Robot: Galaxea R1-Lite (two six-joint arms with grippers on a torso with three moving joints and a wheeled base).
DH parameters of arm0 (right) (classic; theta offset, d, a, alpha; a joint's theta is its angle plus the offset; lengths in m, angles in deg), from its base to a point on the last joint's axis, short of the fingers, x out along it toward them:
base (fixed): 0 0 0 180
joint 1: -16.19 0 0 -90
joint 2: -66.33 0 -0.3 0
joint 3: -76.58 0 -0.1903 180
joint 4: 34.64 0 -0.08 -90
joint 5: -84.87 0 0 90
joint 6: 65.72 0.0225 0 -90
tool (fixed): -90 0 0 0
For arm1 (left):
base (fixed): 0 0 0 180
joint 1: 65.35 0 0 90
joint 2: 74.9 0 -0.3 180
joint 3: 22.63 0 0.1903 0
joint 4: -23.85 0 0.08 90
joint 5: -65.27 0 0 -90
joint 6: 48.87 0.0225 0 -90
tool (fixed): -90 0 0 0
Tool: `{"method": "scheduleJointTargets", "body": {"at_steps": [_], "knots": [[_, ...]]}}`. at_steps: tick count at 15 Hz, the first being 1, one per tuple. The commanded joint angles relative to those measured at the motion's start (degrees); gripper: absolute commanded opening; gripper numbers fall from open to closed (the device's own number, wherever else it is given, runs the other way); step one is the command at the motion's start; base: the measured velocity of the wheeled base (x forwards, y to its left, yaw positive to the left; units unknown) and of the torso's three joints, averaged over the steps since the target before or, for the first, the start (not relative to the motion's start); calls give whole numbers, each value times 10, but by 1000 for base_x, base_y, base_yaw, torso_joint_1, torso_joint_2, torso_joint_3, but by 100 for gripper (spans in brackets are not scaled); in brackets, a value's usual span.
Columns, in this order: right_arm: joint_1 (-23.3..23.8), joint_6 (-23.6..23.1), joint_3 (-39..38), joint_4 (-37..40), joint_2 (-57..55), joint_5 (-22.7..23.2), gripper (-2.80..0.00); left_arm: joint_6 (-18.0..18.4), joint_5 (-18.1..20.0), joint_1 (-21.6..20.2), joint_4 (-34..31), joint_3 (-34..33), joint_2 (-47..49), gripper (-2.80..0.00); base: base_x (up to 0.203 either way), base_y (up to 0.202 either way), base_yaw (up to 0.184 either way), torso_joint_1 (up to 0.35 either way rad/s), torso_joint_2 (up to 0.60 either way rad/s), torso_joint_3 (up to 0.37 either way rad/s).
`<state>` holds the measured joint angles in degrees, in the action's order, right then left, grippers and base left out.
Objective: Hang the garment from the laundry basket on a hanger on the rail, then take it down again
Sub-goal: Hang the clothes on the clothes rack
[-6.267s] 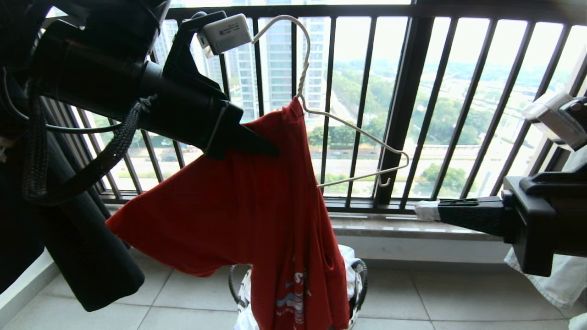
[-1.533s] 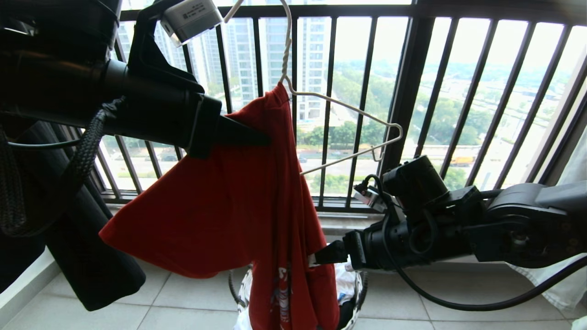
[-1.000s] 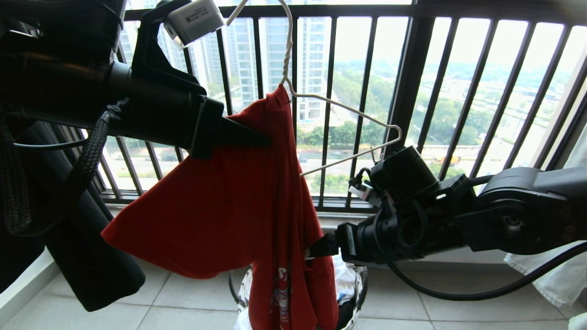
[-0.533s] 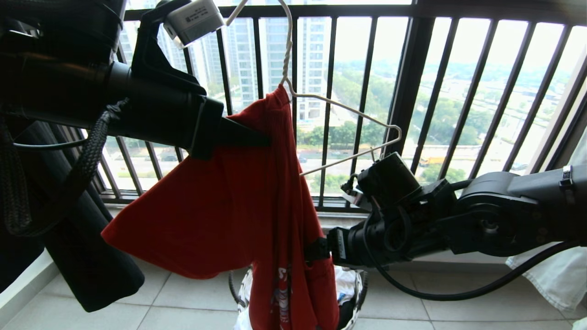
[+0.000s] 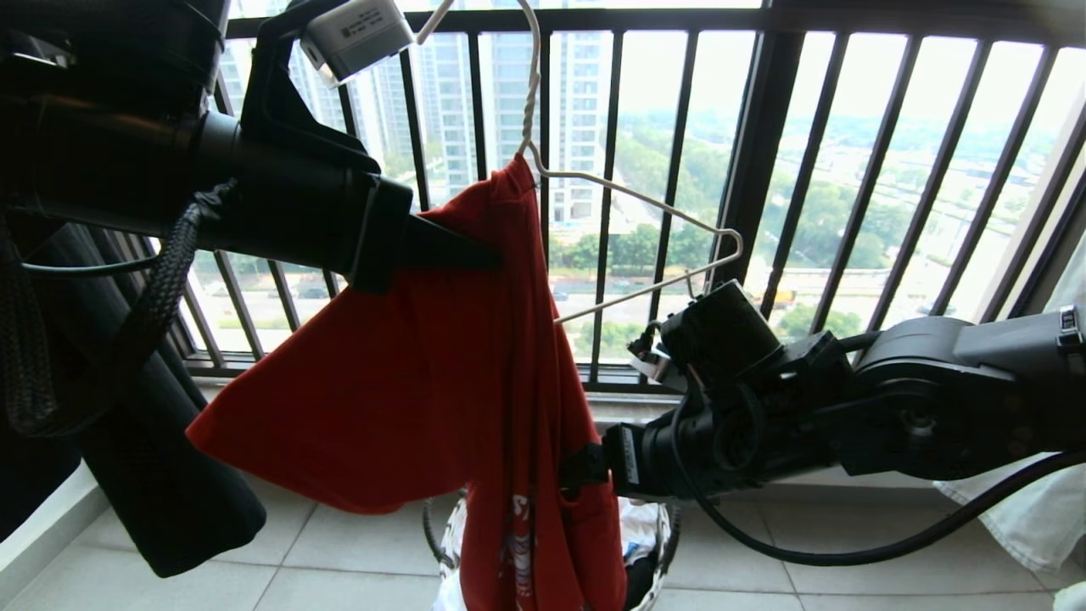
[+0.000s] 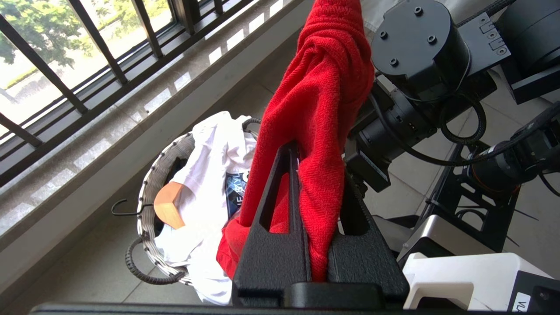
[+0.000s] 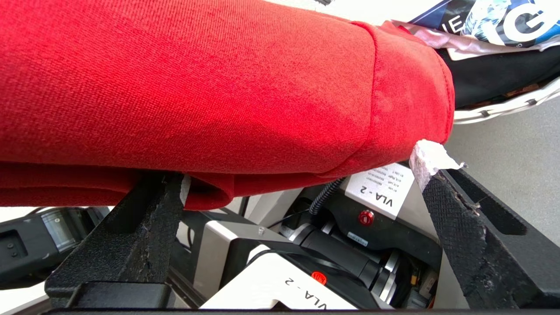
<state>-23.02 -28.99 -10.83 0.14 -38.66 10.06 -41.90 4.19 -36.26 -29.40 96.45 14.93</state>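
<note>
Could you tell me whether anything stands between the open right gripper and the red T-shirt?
Nothing visible does. The right gripper is open with its fingers on either side of the red T-shirt's sleeve hem. The left gripper is shut on the shirt higher up.

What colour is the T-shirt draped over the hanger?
Red; the T-shirt shows best in the head view, hanging off one side of the cream-white hanger.
</note>
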Motion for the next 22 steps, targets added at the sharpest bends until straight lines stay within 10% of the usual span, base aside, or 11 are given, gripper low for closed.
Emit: {"method": "scheduleJointTargets", "body": {"at_steps": [1,5,6,22], "knots": [[-1,2,1,10,1,4,0,0,2,0,-2,0,-1,-280,0,0,0,0,0,0],[-1,1,1,10,1,4,0,-10,0,-1,41,-17,-2,-280,0,0,0,0,0,0],[-1,1,1,11,2,4,-280,-13,0,-1,45,-19,-2,-280,0,0,0,0,0,0],[8,-5,1,15,39,8,-280,-13,0,-1,50,-21,2,-280,0,0,0,0,0,0]]}}
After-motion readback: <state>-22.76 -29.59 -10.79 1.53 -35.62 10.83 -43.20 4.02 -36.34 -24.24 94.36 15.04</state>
